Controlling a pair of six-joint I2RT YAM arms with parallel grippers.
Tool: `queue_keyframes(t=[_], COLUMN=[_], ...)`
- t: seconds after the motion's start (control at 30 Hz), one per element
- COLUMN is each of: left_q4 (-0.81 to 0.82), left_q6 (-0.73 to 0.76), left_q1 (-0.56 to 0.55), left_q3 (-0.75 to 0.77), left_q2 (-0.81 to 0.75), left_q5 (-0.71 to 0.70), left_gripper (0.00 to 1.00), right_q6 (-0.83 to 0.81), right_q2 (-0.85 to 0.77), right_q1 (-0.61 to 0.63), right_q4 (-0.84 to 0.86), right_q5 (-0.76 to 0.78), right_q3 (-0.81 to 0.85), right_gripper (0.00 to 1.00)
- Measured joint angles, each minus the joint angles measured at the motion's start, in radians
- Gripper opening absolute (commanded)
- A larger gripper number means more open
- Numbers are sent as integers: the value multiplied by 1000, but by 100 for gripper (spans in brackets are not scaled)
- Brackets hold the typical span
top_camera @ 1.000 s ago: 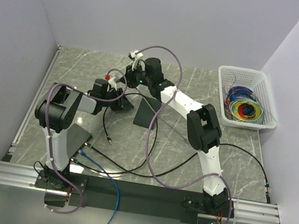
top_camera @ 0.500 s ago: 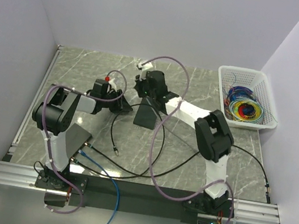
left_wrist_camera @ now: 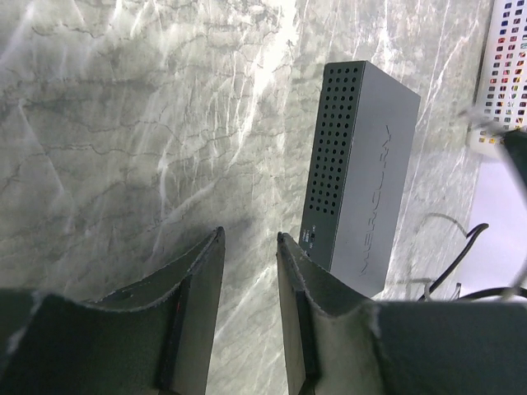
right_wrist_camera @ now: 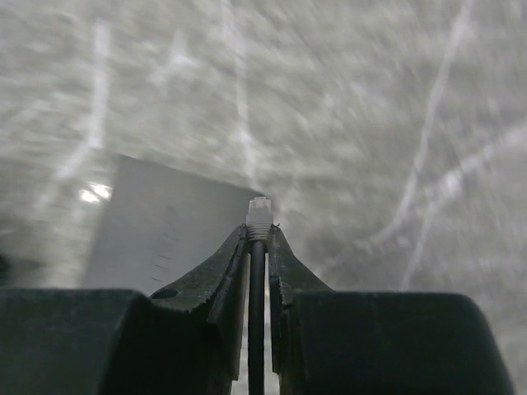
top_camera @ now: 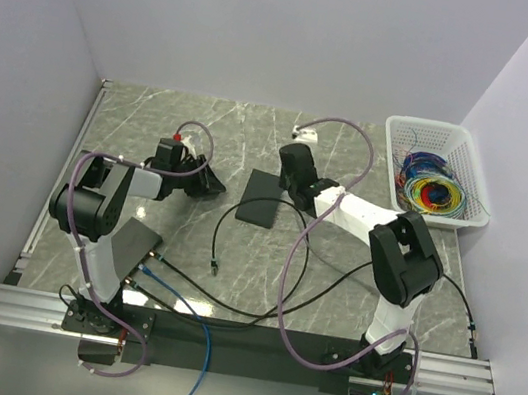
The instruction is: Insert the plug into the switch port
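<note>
The switch (top_camera: 264, 200) is a dark flat box lying on the marble table. It also shows in the left wrist view (left_wrist_camera: 360, 173), with its vented side facing the camera. My right gripper (top_camera: 293, 188) hovers at the switch's right far corner. In the right wrist view this gripper (right_wrist_camera: 258, 234) is shut on a black cable just behind its clear plug (right_wrist_camera: 258, 211). The plug sticks out past the fingertips, over the edge of the switch (right_wrist_camera: 160, 239). My left gripper (top_camera: 212, 185) sits left of the switch, and in its wrist view (left_wrist_camera: 249, 239) it is open and empty.
A white basket (top_camera: 473, 162) of coloured wires stands at the back right. The black cable loops over the table in front of the switch, with its loose end (top_camera: 214, 271) lying near the middle. A blue cable (top_camera: 177, 295) lies at the front left. Purple arm hoses arch above.
My right gripper has swung to the right with the plug, from the far left of the switch to its right far corner. My left gripper has drawn back slightly to the left.
</note>
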Motion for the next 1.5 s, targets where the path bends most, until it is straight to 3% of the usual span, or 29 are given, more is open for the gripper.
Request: queue_keyframes(t=[0.23, 0.53, 0.77, 1.1, 1.5], left_q4=[-1, -5, -64, -88, -155], left_q6=[-11, -34, -16, 29, 71], left_q1=[-12, -37, -14, 119, 92], left_q3=[0, 30, 85, 171, 265], left_q2=[0, 14, 22, 68, 116], left_q5=[-1, 0, -53, -132, -105], left_gripper=[39, 39, 39, 39, 39], right_q6=[148, 212, 203, 164, 67], right_q2=[6, 58, 136, 312, 257], right_q1=[-9, 32, 123, 190, 197], right_q4=[-137, -116, -70, -103, -90], right_q5=[10, -151, -275, -460, -437], right_q3=[-37, -76, -21, 241, 159], right_gripper=[0, 0, 0, 0, 0])
